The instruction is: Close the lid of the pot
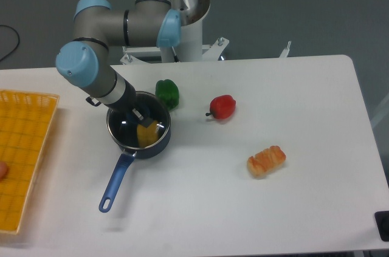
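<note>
- desk [292, 208]: white, wide bare area front and right; right and front edges in view, left end cut off by frame.
- arm [100, 84]: reaches down-left from base at the desk's back edge, wrist over pot's back-left rim, hides that part of the rim.
- basket [24, 147]: yellow, far left, cut off by frame; something pinkish at its left edge, can't tell what.
- pot [140, 141]: left-centre of desk, handle pointing front-left toward the front edge. Yellow item inside, unclear what.
- lid [124, 129]: glassy sheen over pot mouth; seated or just above the rim, can't tell. Knob hidden.
- claw [139, 116]: down at the pot mouth, over the lid; finger gap not readable, can't tell the grip.
- green pepper [167, 93]: just beside pot's back-right rim, tight there.
- red pepper [223, 107]: right of pot, apart.
- bread [266, 160]: front-right, well apart.
</note>
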